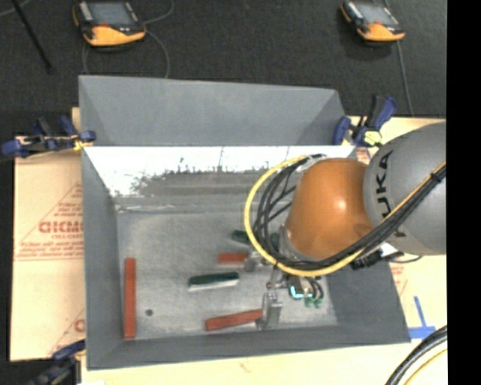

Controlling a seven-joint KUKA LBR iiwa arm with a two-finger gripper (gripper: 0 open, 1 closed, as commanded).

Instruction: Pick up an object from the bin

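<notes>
Gripper (pixel 273 303) sits low in the bin, lower right of centre in the frame, right at the right-hand end of a flat red bar (pixel 231 322) that lies near the front wall. I can't tell whether the tool is spread or pressed together, because the orange cover (pixel 327 207) and a loop of cables (pixel 259 203) on the wrist crowd the view. I see nothing pinched in it.

That red bar is the nearest thing to it, so I'd judge it the likeliest pick. Its end looks clear of the wall.

The other pieces lie scattered and apart, which ought to help. A green-and-white bar (pixel 213 281) is up-left of the gripper, with a short red piece (pixel 231 258) above it. A long orange-red bar (pixel 129 298) runs along the left wall, well away.

The bin (pixel 210 120) is grey metal, its floor scuffed and speckled, with a pale scraped band on the back slope. Around it is dark carpet (pixel 225 37), and two orange-and-black handheld units sit at upper left (pixel 110 21) and upper right (pixel 372 20).
</notes>
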